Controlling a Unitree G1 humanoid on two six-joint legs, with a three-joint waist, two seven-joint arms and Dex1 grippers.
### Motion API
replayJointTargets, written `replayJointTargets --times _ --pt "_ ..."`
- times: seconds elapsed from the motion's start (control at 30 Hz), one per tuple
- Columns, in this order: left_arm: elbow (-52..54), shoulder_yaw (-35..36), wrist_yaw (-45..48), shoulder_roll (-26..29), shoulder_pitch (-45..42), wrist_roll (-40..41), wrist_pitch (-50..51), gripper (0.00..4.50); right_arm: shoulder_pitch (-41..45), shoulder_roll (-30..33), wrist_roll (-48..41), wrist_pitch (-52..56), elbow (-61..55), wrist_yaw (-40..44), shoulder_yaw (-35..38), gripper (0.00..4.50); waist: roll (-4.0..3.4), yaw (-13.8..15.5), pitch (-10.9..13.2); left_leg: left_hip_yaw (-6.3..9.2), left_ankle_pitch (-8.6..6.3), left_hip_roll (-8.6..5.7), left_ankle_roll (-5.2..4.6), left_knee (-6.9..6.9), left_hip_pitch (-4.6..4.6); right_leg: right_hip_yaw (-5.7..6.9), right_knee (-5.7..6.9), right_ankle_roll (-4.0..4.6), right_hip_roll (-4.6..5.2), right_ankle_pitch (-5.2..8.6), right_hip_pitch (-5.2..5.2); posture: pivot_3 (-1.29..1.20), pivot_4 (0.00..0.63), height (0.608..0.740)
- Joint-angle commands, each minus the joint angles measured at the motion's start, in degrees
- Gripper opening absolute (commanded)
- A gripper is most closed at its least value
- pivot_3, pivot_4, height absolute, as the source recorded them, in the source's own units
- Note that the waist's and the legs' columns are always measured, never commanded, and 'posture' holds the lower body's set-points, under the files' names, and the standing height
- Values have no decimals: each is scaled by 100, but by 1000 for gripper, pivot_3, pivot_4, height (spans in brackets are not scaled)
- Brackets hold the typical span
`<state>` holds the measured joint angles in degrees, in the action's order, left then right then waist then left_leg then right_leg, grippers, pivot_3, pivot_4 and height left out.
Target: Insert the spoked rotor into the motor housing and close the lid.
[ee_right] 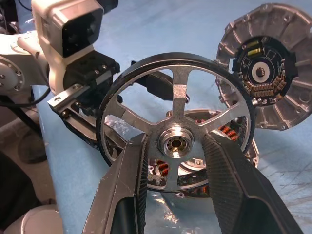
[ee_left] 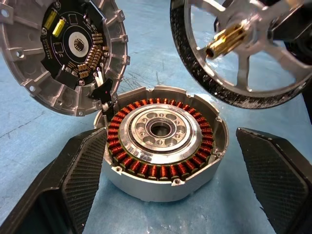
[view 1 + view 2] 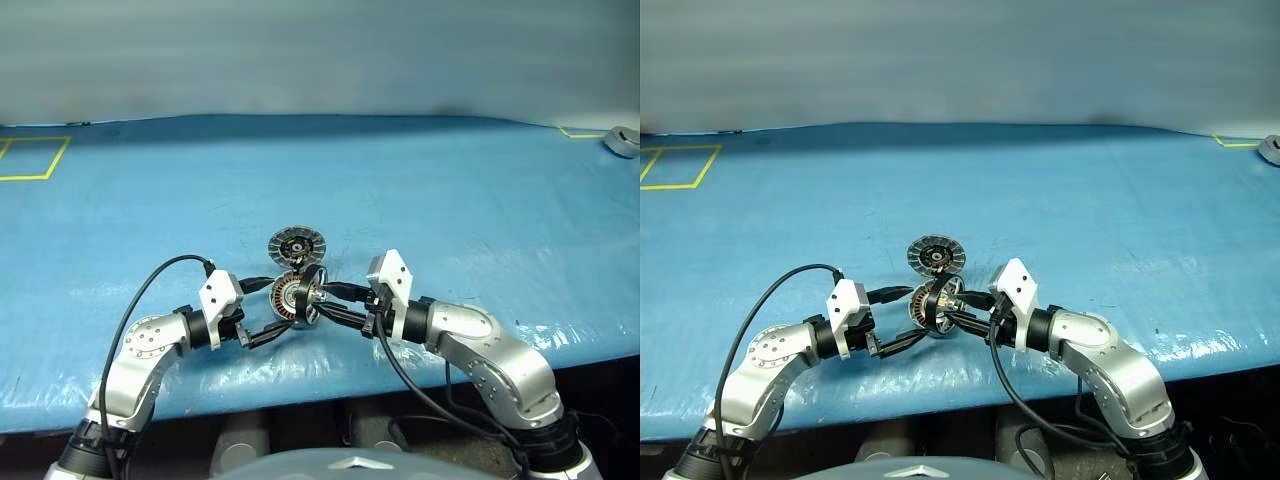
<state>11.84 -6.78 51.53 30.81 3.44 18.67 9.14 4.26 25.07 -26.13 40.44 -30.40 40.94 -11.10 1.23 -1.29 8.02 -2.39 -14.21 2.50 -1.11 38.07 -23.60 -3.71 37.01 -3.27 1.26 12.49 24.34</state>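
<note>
Right claw point(image 1: 173, 161) clamped on the hub of the spoked wheel point(image 1: 176, 122), wheel held upright and off the blue table point(image 3: 420, 190), just in front of the copper-wound motor cup point(image 2: 163, 141). Left claw point(image 2: 165, 195) spread wide, one finger point(image 2: 73, 180) each side of the cup. Ribbed grey lid point(image 3: 298, 244) just behind the cup, circuit face showing.

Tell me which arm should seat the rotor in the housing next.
Right. The right gripper already clamps the spoked rotor at its hub, hovering just above the motor housing. The left gripper is open, its fingers flanking the housing, so it looks better placed to steady it.
</note>
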Motion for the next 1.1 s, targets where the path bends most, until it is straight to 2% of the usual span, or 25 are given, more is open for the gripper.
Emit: replayJointTargets --times 0.03,0.4,0.67,1.1 --pt "283 58 -12 35 10 41 8 4500 189 -19 50 -178 56 -63 -3 1752 0 1 0 -6 0 1 0 -1 0 0 0 0 -2 0 0 0 150 740" --pt "410 35 -98 -33 116 60 62 4500 330 -33 84 -162 187 -110 -152 1752 0 -5 0 -16 0 3 0 -1 1 -2 1 0 -2 0 2 0 150 740" --pt "279 3 -41 -61 140 43 -30 4500 438 153 434 -327 353 -43 -395 1752 0 -1 0 -18 0 2 0 0 1 -2 1 1 -1 -1 2 0 150 740" --pt "359 1 -129 -112 177 29 21 4500 632 354 533 -336 327 133 -507 1752 0 7 0 -18 0 2 0 0 1 -3 1 1 -1 -2 1 0 150 740"
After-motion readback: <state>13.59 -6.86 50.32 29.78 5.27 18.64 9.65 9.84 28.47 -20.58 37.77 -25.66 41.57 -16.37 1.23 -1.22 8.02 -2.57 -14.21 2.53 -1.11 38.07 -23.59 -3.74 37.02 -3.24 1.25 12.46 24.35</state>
